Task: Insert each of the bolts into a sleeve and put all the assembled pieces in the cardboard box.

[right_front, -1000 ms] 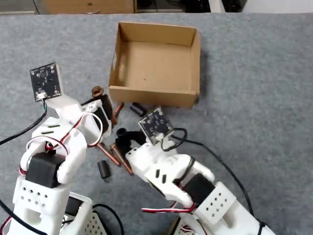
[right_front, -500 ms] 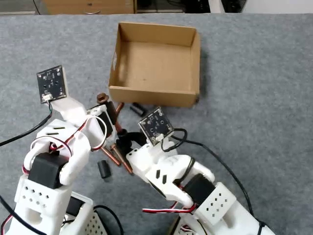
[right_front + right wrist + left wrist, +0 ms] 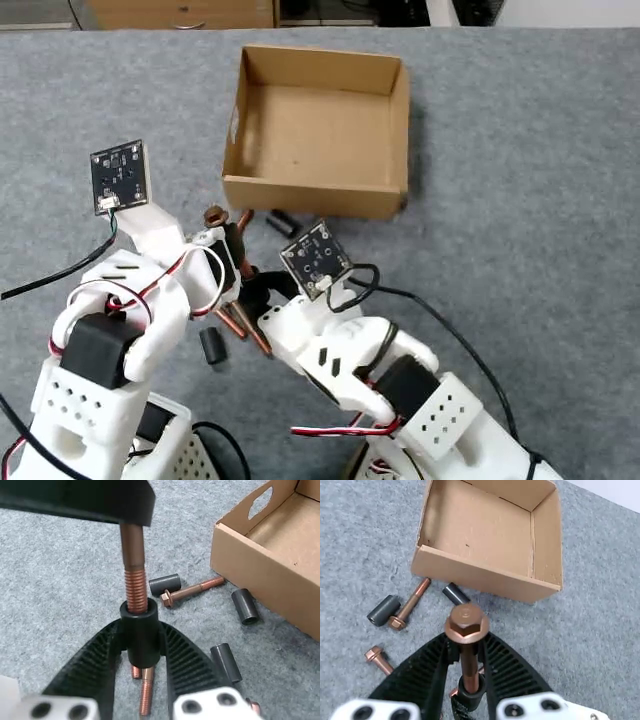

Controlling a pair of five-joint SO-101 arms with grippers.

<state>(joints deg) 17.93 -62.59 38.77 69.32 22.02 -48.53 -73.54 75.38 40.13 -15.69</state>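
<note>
Tip of bolt [image 3: 134,565] hidden inside sleeve [image 3: 141,635], cardboard box [image 3: 260,575] cropped by edge

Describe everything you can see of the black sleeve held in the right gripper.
The sleeve is a short, matte black tube, plastic or rubber by its look, held upright. The right gripper clamps it between ribbed fingers. A copper-coloured bolt, held by the left gripper, enters its open top thread-first. Threads show above the rim, so the bolt is only partly in.
</note>
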